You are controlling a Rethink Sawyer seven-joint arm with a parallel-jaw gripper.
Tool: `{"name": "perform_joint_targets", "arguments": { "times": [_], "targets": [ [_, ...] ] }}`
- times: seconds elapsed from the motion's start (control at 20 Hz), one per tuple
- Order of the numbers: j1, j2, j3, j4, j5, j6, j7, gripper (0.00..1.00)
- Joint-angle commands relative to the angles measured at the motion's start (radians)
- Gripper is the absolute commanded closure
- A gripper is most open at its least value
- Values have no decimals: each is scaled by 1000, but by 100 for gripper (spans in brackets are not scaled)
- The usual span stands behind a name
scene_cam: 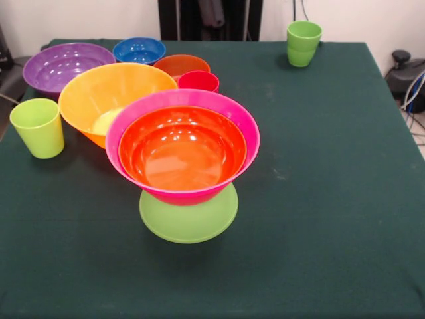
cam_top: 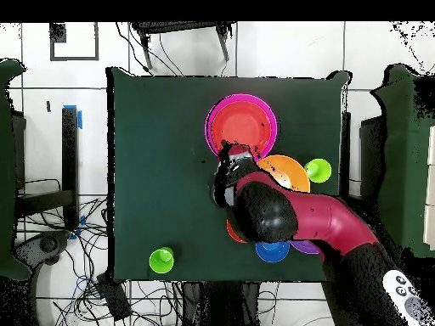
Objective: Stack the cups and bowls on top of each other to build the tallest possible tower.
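Here's the tower (scene_cam: 188,169) near the table's middle: lime green bowl (scene_cam: 189,216) rim-down on the green cloth, big pink bowl (scene_cam: 182,143) upright on top, medium orange bowl (scene_cam: 182,149) nested inside it. Just behind sit the yellow-orange bowl (scene_cam: 106,96), purple bowl (scene_cam: 66,66), blue bowl (scene_cam: 139,50), small dark orange bowl (scene_cam: 180,65) and the red-pink cup (scene_cam: 198,81). One light green cup (scene_cam: 38,127) stands by the front view's left edge, another (scene_cam: 303,43) near the far right corner. Overhead, the arm (cam_top: 289,216) reaches across the bowls, its gripper (cam_top: 231,165) beside the tower; whether the jaws are open or closed, I cannot tell.
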Motion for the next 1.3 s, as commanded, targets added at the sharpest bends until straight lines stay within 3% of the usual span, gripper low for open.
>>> {"name": "perform_joint_targets", "arguments": {
  "times": [0.05, 0.65, 1.0, 1.3],
  "targets": [
    [42, -85, -39, 30, 47, 183, -21, 0],
    [-106, -42, -24, 18, -48, 200, -161, 0],
    [-136, -8, -33, -13, -97, 214, -189, 0],
    [-121, 67, -103, -99, -216, 222, -204, 0]
  ]
}}
